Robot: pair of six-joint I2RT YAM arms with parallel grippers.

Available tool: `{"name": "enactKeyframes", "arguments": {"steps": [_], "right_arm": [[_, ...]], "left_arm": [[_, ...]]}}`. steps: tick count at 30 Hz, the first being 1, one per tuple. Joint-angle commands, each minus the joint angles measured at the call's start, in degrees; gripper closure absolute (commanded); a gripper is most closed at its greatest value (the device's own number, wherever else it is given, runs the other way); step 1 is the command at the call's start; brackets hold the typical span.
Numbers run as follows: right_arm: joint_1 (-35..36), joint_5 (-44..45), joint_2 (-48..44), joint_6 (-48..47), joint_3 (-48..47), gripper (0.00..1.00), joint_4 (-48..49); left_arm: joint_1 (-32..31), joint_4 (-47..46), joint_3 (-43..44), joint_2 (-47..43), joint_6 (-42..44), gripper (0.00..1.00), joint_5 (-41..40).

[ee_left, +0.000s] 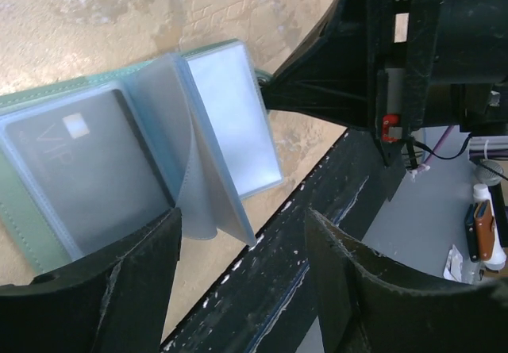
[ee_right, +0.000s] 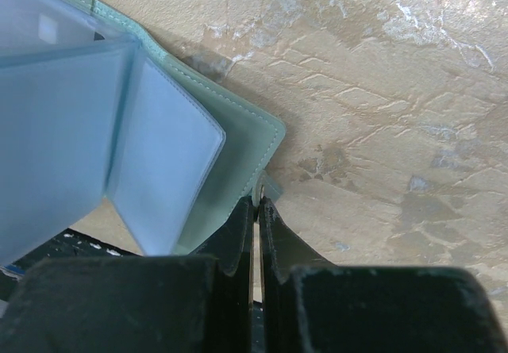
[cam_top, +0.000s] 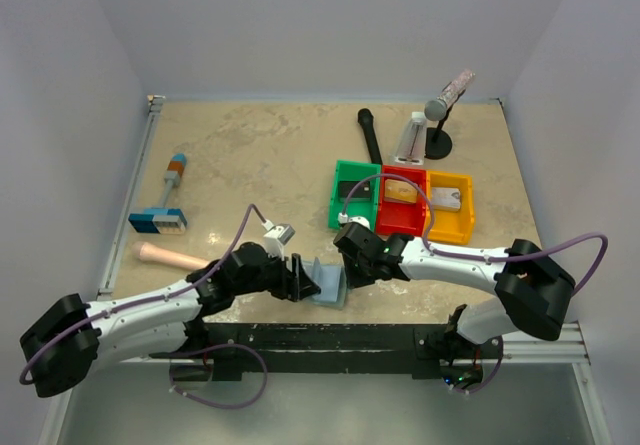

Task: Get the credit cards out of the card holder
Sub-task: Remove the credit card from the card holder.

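The card holder (cam_top: 328, 283) stands open at the table's near edge, between my two grippers. In the left wrist view it (ee_left: 226, 115) shows a green cover and clear sleeves; one sleeve holds a dark card (ee_left: 87, 170) marked VIP. My left gripper (ee_left: 242, 289) is open, its left finger over the holder's lower edge; it sits left of the holder in the top view (cam_top: 303, 280). My right gripper (ee_right: 259, 198) is shut on the edge of the holder's cover (ee_right: 238, 155). A tan-orange card (cam_top: 400, 193), a pale card (cam_top: 447, 201) and a dark card (cam_top: 352, 190) lie in bins.
Green bin (cam_top: 341, 210), red bin (cam_top: 400, 223) and yellow bin (cam_top: 462, 227) stand in a row behind the right arm. A blue-and-orange block tool (cam_top: 165, 205) and a pink cylinder (cam_top: 170, 257) lie left. A black handle (cam_top: 370, 135) and a stand (cam_top: 440, 115) are at the back.
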State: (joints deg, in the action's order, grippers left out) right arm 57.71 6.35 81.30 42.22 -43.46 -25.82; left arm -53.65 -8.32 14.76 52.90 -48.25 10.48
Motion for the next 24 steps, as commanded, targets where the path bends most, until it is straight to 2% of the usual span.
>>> {"name": "enactKeyframes", "arguments": {"steps": [1, 8, 15, 24], "right_arm": [[0.03, -0.02, -0.17, -0.38, -0.04, 1.00, 0.51], [-0.06, 0.16, -0.61, -0.21, 0.31, 1.00, 0.42], [-0.41, 0.07, -1.14, -0.20, 0.48, 1.00, 0.42], [-0.50, -0.11, -1.14, -0.29, 0.40, 1.00, 0.25]], "left_arm": [[-0.14, -3.90, 4.04, 1.93, 2.46, 0.33, 2.35], [-0.76, -4.95, 6.85, 7.29, 3.25, 0.33, 4.55], [-1.11, -5.04, 7.47, 8.62, 3.60, 0.33, 4.20], [-1.02, 3.38, 6.77, 2.83, 3.16, 0.34, -5.28]]}}
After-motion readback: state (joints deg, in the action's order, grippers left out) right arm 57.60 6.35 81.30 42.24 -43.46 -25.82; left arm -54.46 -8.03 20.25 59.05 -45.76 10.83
